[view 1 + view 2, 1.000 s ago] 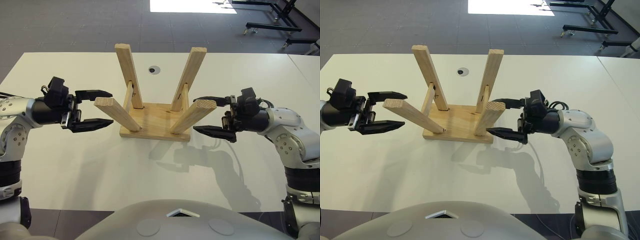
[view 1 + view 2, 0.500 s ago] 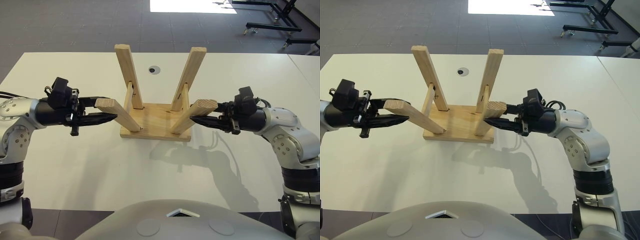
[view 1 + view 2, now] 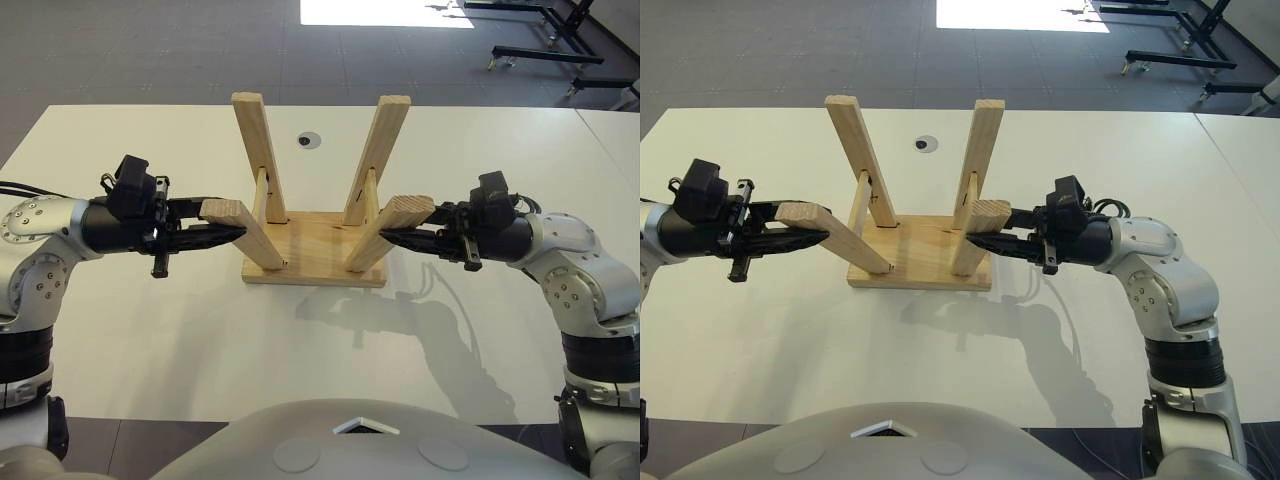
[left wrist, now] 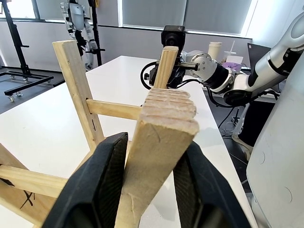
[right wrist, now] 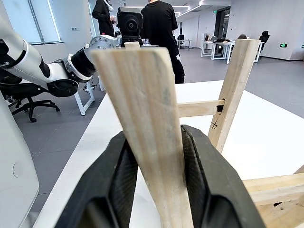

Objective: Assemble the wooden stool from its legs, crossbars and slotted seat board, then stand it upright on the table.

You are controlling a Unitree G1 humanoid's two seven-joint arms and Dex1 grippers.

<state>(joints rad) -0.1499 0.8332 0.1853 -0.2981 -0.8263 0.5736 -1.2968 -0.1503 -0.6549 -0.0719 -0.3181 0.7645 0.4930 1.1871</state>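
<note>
Stool point(image 3: 315, 245) inverted on table point(image 3: 150, 330); wrist cams show L fingers point(image 4: 102, 180), R fingers point(image 5: 116, 190) clamped, prob. tight, on legs point(image 4: 161, 128).

The stool point(image 3: 315, 250) is bare, unvarnished light wood throughout, matt, with visible grain. The cut end of its leg point(image 4: 168, 107) shows rough, ridged end grain, while the long faces of the leg are smooth. The fingers point(image 4: 107, 175) of the left tool point(image 3: 236, 231) and of the right tool point(image 3: 392, 238) are black plastic, smooth with a slight sheen. The surface point(image 3: 150, 330) is white, smooth and matt.
</note>
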